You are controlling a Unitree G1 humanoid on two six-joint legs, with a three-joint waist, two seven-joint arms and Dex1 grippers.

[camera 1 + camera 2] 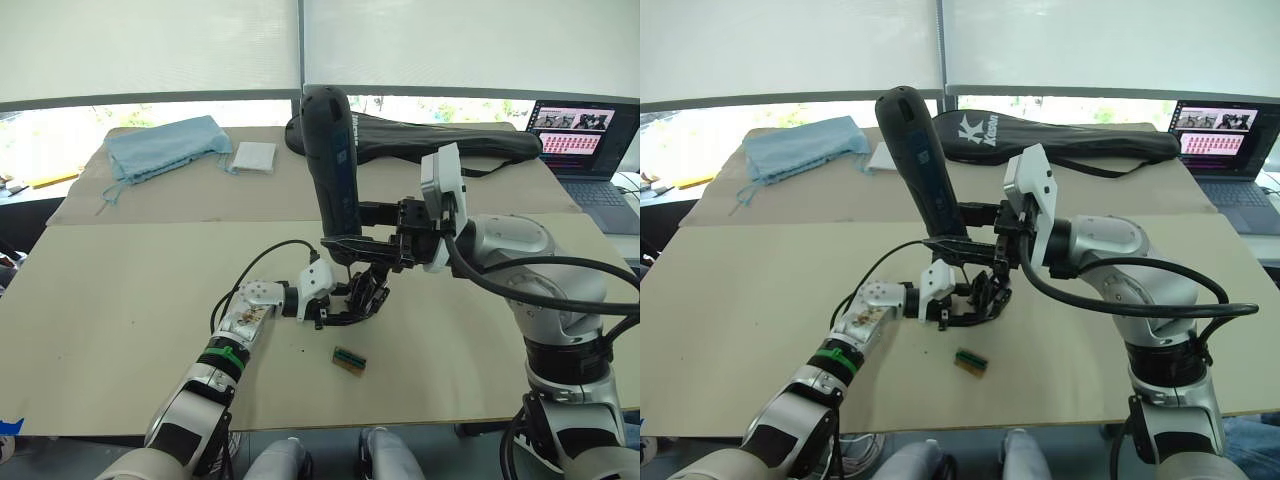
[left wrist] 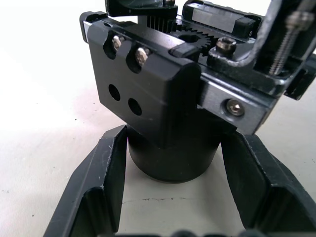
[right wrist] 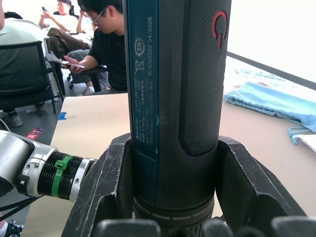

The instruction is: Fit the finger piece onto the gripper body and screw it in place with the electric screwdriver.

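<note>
The left gripper point(image 1: 345, 312) lies low over the tan counter point(image 1: 120, 300), its fingers point(image 2: 101, 182) closed around the gripper body point(image 2: 163, 98); in the left wrist view the round base of that body sits between the two black fingers, each pressed to a flank, with the blocky top, its screws and a toothed gear rising above them; the body stands near the middle of the counter, directly under the other arm's tool.

The right gripper point(image 1: 375, 228) hangs above it, fingers point(image 3: 111, 182) clenched on the electric screwdriver point(image 1: 332, 160); the fingers grip the lower part of the thick dark barrel, one on each side, and most of the barrel rises above them, leaning slightly toward the robot's left; its tip points down at the gripper body, though whether the bit touches it I cannot tell.

A small green-and-tan block point(image 1: 348, 361) lies on the counter just nearer the robot than the gripper body; further back lie a blue cloth point(image 1: 165, 145), a white pad point(image 1: 254, 155), a long black bag point(image 1: 450, 140) and, at the right edge, a laptop point(image 1: 585, 150); the finger piece I cannot make out as a separate thing.
</note>
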